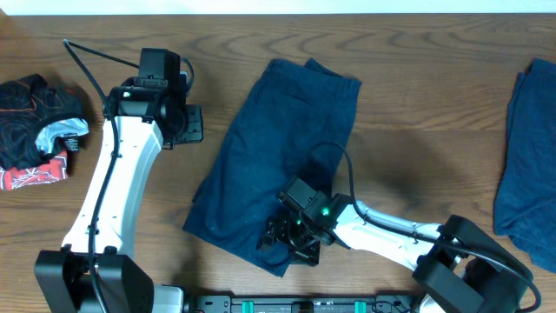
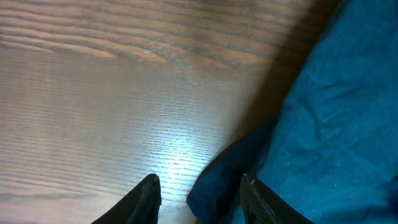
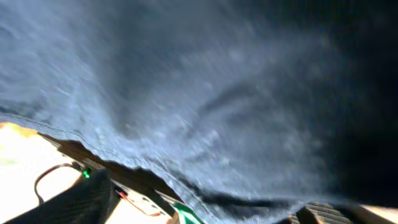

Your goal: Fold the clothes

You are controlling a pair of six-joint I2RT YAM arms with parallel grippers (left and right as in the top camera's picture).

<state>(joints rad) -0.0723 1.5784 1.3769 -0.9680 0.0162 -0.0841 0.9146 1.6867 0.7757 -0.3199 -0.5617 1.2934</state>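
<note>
The dark navy blue shorts lie spread on the wooden table, legs toward the front. My left gripper is high above the table, left of them. In the left wrist view its fingers are open, with a corner of the blue cloth lying well below them, not pinched. My right gripper is low at the shorts' front hem. In the right wrist view its fingers stand wide apart, and the blurred cloth and hem fill the frame.
Another blue piece lies at the right edge of the table. A crumpled black, red and white garment lies at the far left. The robot base rail runs along the front edge.
</note>
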